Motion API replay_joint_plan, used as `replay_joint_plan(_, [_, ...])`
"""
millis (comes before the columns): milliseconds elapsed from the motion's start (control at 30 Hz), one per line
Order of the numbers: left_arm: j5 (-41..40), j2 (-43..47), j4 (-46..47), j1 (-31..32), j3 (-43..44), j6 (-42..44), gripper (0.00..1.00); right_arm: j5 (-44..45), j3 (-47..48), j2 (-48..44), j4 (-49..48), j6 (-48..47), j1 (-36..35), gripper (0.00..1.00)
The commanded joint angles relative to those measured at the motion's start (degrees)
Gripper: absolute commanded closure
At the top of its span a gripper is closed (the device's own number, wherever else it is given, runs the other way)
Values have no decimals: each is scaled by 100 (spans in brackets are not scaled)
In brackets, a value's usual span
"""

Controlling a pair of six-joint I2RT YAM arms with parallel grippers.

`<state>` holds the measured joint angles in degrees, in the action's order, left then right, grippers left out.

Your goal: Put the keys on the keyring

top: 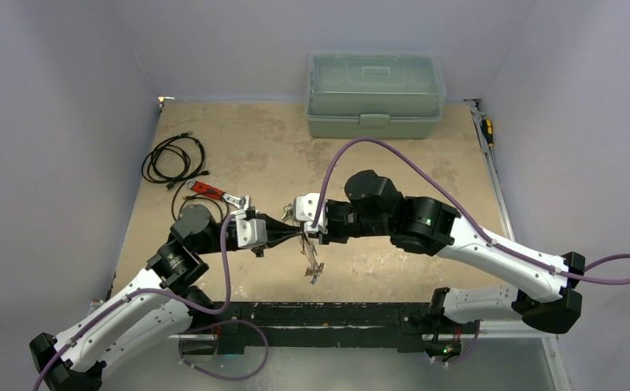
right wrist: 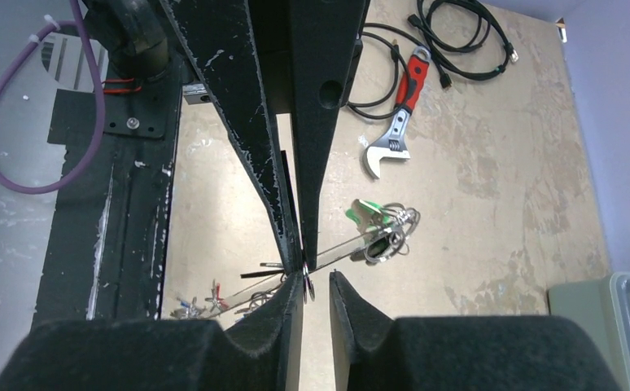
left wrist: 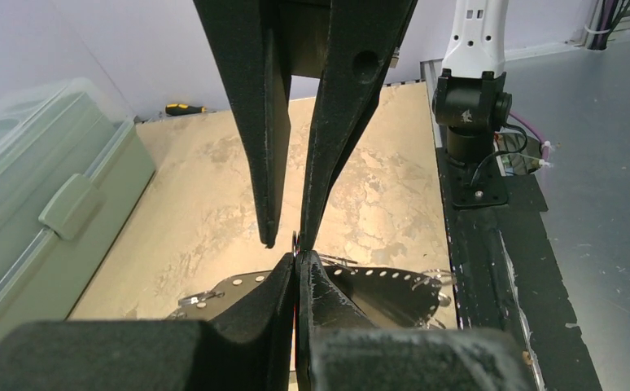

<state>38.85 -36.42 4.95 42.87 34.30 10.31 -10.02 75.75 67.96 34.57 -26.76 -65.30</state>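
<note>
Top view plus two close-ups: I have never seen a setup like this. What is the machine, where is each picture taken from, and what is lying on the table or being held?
These are two robot arms, the left arm and the right arm, bolted at the near edge of a table. The wide picture looks down from above and behind them. The other two come from a camera on each wrist, so the blurred dark fingers at the bottom are that arm's own tool. On the table lie a green box, a coiled cable, a red-handled wrench and some loose keys. The left tool is pinched shut on a thin wire keyring with a bunch of keys at its far end. The right tool meets it tip to tip, slightly open, holding nothing I can see.
</note>
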Motion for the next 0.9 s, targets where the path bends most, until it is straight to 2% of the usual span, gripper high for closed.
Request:
replay_joint_plan(0, [140, 48, 418, -4, 248, 121, 100, -35, 248, 57, 23, -43, -18, 79])
replay_joint_plan(867, [109, 57, 411, 0, 253, 138, 100, 105, 159, 21, 176, -73, -18, 78])
